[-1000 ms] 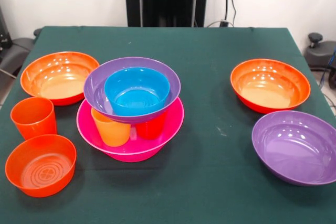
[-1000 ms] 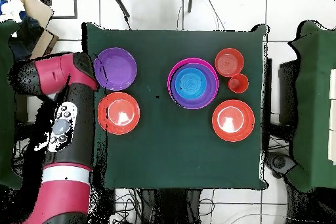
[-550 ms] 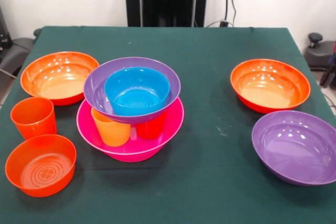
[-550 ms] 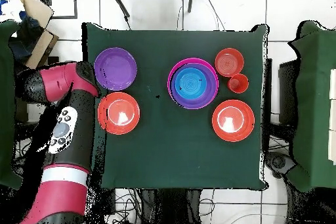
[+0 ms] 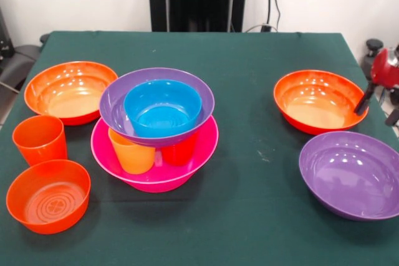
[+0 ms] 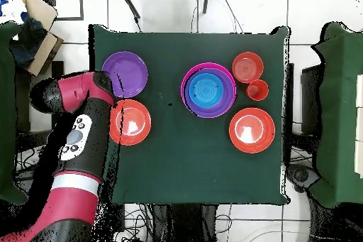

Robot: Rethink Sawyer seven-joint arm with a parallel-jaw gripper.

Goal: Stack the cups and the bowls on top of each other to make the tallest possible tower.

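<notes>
Nearest the front camera, a small orange bowl point(image 5: 48, 195) sits at the table's point(image 5: 249, 216) left corner, a lone cup point(image 5: 40, 139) just behind it. Opposite, a purple bowl point(image 5: 351, 174) lies at the right edge. Mid-table stands the tower point(image 5: 156, 130): pink bowl point(image 5: 199, 154) as base, an orange cup point(image 5: 131, 151) and a red cup point(image 5: 179, 152) standing in it, a second purple bowl point(image 5: 112, 107) resting on those, a blue bowl point(image 5: 162, 108) nested inside. Farther back, one wide orange bowl point(image 5: 70, 91) left, another wide orange bowl point(image 5: 320, 101) right.

Front view catches only a red and black bit of the arm point(image 5: 381, 73) at the right edge, beside the right orange bowl. Overhead shows the whole arm point(image 6: 78, 140) along the table side, its end over the gap between that orange bowl point(image 6: 131, 122) and the purple one point(image 6: 125, 74). Overhead hides the tower's cups under its purple bowl; the front view shows them. Jaws: wide open and empty. No readable writing.
</notes>
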